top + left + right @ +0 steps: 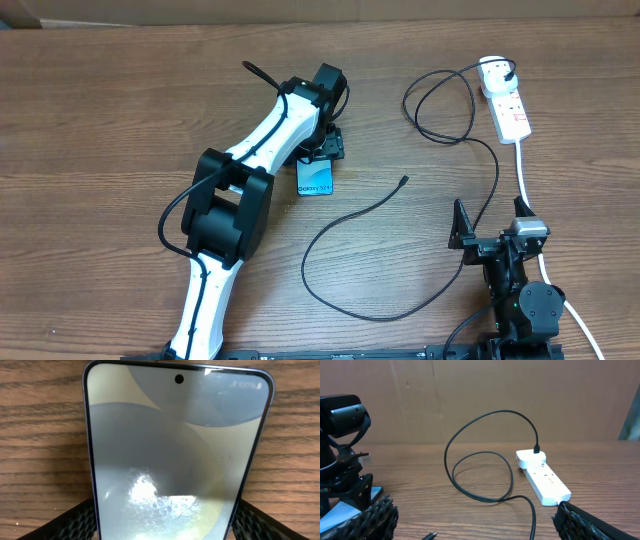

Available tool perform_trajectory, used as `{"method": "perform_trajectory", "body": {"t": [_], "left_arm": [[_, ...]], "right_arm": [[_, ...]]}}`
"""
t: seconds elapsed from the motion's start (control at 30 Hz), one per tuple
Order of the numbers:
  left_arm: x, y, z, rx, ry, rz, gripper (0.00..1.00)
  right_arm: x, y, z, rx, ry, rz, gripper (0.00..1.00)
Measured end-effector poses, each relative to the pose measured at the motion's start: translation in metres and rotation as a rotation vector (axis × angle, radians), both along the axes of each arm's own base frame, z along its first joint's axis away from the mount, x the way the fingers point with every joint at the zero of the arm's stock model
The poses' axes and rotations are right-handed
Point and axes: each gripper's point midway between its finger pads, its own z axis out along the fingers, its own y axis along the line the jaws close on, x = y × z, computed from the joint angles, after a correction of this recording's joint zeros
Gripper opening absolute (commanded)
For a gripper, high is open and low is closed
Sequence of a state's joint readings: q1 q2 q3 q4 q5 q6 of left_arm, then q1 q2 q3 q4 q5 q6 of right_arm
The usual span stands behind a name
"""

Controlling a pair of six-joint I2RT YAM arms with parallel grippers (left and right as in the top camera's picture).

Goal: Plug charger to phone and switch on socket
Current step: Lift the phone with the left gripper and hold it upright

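You are at the opening step: securing the phone (175,450) so the cable can go in. Your left tool (163,515) hangs right over the phone with its jaws wide, one finger along each long edge. You cannot tell whether they pinch it or only flank it. The phone lies flat on the tabletop (100,120), screen up.

The charger (304,268) is not yet in the phone. Its connector tip (403,181) lies loose on the tabletop, off the phone's side towards the socket (508,105) and clearly apart from it. The plug (511,71) already sits in the socket's end farthest from the phone. From here you cannot read whether the switch is on.

Your right tool (472,507) is fully open and holds nothing. It is well away from the phone, beyond the connector tip.

The likely next move is to make the left hold firm. Then bring the right tool to the tip, pinch it close behind the connector and line it up with the phone's port.

Watch three things:
- The left arm (250,170) covers most of the phone from above, but the port end is in plain view.
- The slack of the charger loops across the tabletop between phone and right tool and may drag.
- The socket's white cord (522,170) runs close beside the right arm.
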State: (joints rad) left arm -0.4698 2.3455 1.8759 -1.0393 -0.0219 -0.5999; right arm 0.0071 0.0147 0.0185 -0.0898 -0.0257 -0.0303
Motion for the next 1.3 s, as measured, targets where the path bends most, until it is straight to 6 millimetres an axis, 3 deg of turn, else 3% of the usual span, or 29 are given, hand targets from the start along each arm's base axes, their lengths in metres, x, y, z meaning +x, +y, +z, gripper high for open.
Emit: {"method": "perform_trajectory", "body": {"t": [0.63, 1.0, 1.3], "left_arm": [[-0.001, 0.000, 0.001, 0.002, 0.003, -0.002, 0.76], [-0.008, -0.001, 0.002, -0.004, 0.036, -0.002, 0.68], [-0.013, -0.001, 0.002, -0.009, 0.059, -0.002, 0.73]], "right_arm": [[0.000, 0.000, 0.000, 0.001, 0.000, 0.000, 1.00], [0.000, 0.000, 0.000, 0.000, 0.000, 0.000, 1.00], [0.000, 0.000, 0.000, 0.000, 0.000, 0.000, 1.00]]}}
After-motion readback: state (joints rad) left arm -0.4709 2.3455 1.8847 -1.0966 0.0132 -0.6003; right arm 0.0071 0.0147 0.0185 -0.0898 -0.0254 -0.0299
